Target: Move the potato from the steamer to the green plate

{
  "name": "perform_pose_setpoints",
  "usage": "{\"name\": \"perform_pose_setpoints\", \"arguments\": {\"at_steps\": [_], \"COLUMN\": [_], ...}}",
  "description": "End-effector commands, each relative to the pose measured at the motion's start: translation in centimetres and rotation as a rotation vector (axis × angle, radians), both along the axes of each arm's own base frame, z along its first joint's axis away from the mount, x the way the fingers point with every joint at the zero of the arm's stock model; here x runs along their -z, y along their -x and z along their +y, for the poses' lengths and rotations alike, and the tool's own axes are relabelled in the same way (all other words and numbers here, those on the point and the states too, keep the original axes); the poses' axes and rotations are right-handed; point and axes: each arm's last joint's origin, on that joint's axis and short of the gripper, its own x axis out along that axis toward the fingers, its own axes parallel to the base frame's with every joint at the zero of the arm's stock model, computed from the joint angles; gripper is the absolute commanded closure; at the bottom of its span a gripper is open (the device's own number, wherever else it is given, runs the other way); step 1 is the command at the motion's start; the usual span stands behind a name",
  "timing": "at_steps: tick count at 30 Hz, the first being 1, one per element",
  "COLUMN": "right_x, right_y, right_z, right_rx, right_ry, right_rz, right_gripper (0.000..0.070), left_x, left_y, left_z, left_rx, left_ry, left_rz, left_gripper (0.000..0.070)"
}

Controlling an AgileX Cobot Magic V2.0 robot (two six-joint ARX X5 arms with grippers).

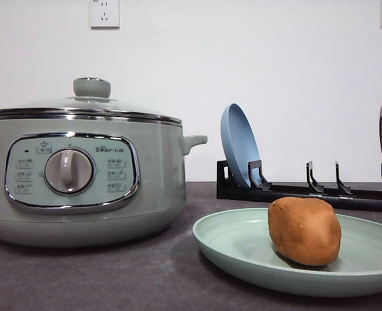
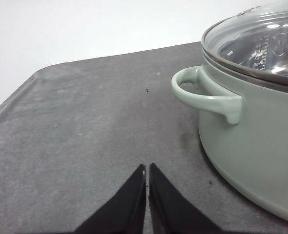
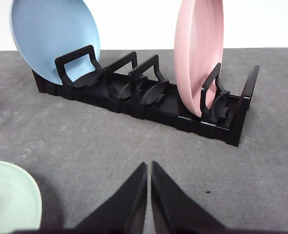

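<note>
Lumpy orange-brown potato (image 1: 305, 231) sits on the green plate (image 1: 243, 243) beside the lidded steamer (image 1: 81, 172); left claw (image 2: 147, 171) and right claw (image 3: 149, 168) both pinched together, empty.

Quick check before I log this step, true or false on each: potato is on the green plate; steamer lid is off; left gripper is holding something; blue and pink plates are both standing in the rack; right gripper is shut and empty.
1. The potato lies on the green plate. True.
2. The steamer has its lid off. False: the glass lid sits on the pot, knob on top.
3. The left gripper holds something. False: its fingers are closed together with nothing between them, above bare table beside the steamer's handle.
4. The blue plate and the pink plate both stand upright in the black rack. True.
5. The right gripper is shut and empty. True.
</note>
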Motion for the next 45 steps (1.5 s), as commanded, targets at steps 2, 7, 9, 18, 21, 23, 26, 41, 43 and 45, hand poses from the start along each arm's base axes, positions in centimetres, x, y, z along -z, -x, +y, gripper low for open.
{"name": "perform_pose_setpoints", "arguments": {"at_steps": [2, 7, 9, 18, 21, 23, 26, 41, 43, 45], "right_x": [0.12, 0.12, 0.12, 0.12, 0.12, 0.12, 0.12, 0.12, 0.12, 0.12], "right_y": [-0.01, -0.01, -0.01, -0.01, -0.01, -0.01, -0.01, -0.01, -0.01, -0.01], "right_z": [-0.03, -0.03, -0.03, -0.03, -0.03, -0.03, -0.03, -0.03, -0.03, -0.03], "right_rx": [0.004, 0.004, 0.004, 0.005, 0.005, 0.004, 0.005, 0.005, 0.004, 0.005], "right_ry": [0.005, 0.005, 0.005, 0.005, 0.005, 0.005, 0.005, 0.005, 0.005, 0.005], "right_rz": [-0.001, -0.001, -0.001, -0.001, -0.001, -0.001, -0.001, -0.001, -0.001, -0.001], "right_gripper": [0.07, 0.07, 0.07, 0.07, 0.07, 0.07, 0.07, 0.07, 0.07, 0.07], "left_x": [0.74, 0.74, 0.74, 0.74, 0.75, 0.74, 0.74, 0.74, 0.74, 0.74], "left_y": [-0.08, -0.08, -0.08, -0.08, -0.08, -0.08, -0.08, -0.08, -0.08, -0.08], "left_z": [0.01, 0.01, 0.01, 0.01, 0.01, 0.01, 0.01, 0.01, 0.01, 0.01], "left_rx": [-0.001, -0.001, -0.001, -0.001, -0.001, -0.001, -0.001, -0.001, -0.001, -0.001], "left_ry": [0.007, 0.007, 0.007, 0.007, 0.007, 0.007, 0.007, 0.007, 0.007, 0.007], "left_rz": [0.024, 0.025, 0.024, 0.024, 0.025, 0.024, 0.024, 0.025, 0.024, 0.024], "left_gripper": [0.0697, 0.0697, 0.0697, 0.0697, 0.0697, 0.0697, 0.0697, 0.0697, 0.0697, 0.0697]}}
